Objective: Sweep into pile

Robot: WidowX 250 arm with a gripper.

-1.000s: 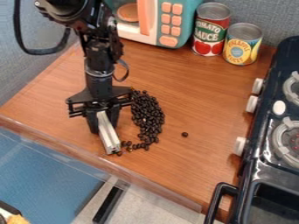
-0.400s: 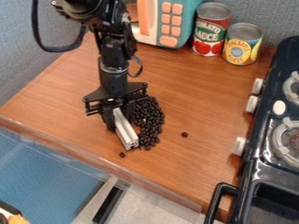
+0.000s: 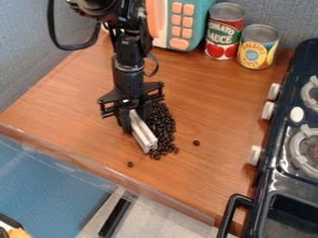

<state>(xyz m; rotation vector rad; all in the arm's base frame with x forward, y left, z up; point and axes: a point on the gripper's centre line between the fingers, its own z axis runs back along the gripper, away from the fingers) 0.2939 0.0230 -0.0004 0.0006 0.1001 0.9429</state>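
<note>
Beans (image 3: 162, 128), dark and small, lie heaped on the wooden counter (image 3: 214, 109), and my gripper (image 3: 138, 124) is clamped on a pale bar (image 3: 144, 135) that slants down along the heap's left side in the camera view, its low end against the beans. I judge the sweep well along: most are gathered, but one stray bean (image 3: 129, 164) sits toward the counter's front edge and another stray (image 3: 196, 142) off to the right. Next I should lift clear, set the bar down beyond one stray and draw it inward, lightly, or the heap may scatter. Behind, a red can (image 3: 225, 31) and a yellow-and-blue can (image 3: 257, 47) wear printed labels, with lettering over pictured fruit on the red one.
</note>
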